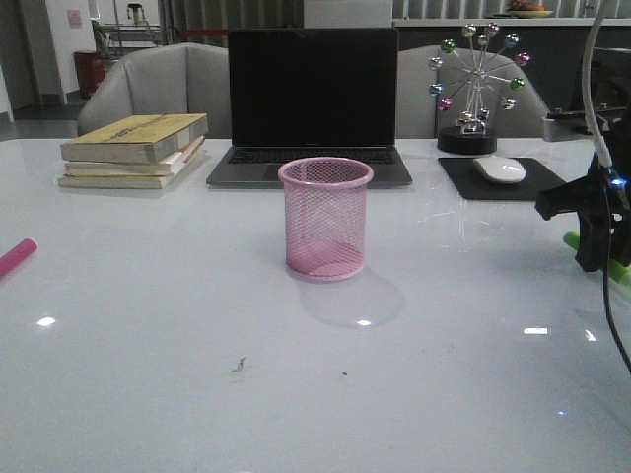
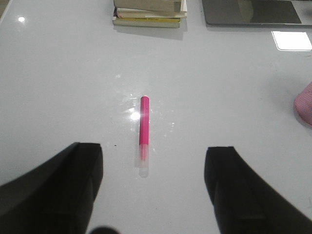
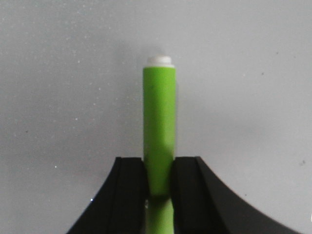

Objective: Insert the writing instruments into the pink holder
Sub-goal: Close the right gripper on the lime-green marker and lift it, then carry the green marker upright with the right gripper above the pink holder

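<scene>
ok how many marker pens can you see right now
2. The pink pen lies flat on the table's left side, untouched, with the open left hand high above the table. The green pen is clamped in the right hand at the table's right edge.

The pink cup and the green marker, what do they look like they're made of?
The pink cup looks like painted metal wire mesh: see-through lattice walls, solid rim and base. The green marker, clamped in the right claw, looks like smooth, slightly matte plastic with a whitish end cap. Neither material is certain from looks alone.
</scene>
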You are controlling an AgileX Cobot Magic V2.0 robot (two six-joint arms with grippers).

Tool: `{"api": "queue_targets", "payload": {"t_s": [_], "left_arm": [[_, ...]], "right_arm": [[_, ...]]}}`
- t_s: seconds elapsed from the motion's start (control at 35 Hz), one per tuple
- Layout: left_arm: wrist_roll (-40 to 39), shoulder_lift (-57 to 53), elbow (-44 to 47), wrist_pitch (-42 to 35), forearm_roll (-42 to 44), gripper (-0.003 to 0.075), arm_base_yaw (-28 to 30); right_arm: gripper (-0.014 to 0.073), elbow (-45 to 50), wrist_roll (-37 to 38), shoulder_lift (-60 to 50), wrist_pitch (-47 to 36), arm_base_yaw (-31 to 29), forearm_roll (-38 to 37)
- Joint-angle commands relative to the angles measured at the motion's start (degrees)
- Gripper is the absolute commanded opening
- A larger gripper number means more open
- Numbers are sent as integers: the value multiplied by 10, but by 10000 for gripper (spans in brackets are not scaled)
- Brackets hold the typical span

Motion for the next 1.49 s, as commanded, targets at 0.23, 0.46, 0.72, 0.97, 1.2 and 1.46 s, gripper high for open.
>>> {"api": "queue_targets", "payload": {"t_s": [0.23, 0.46, 0.72, 0.97, 1.2, 1.46], "left_arm": [[-2, -6, -19, -39, -6, 499, 0], [-2, -6, -19, -39, -6, 499, 0], [-2, -6, -19, -41, -6, 499, 0], [-2, -6, -19, -41, -6, 499, 0], [-2, -6, -19, -41, -6, 499, 0], [-2, -6, -19, -41, -6, 499, 0]], "right_arm": [[57, -4, -3, -11, 16, -1, 8], [58, -4, -29, -59, -29, 9, 15], [58, -4, -32, -144, -89, 34, 16], [58, -4, -31, -219, -163, 94, 20], [58, -4, -31, -247, -285, 181, 38], [58, -4, -31, -211, -424, 261, 38]]}}
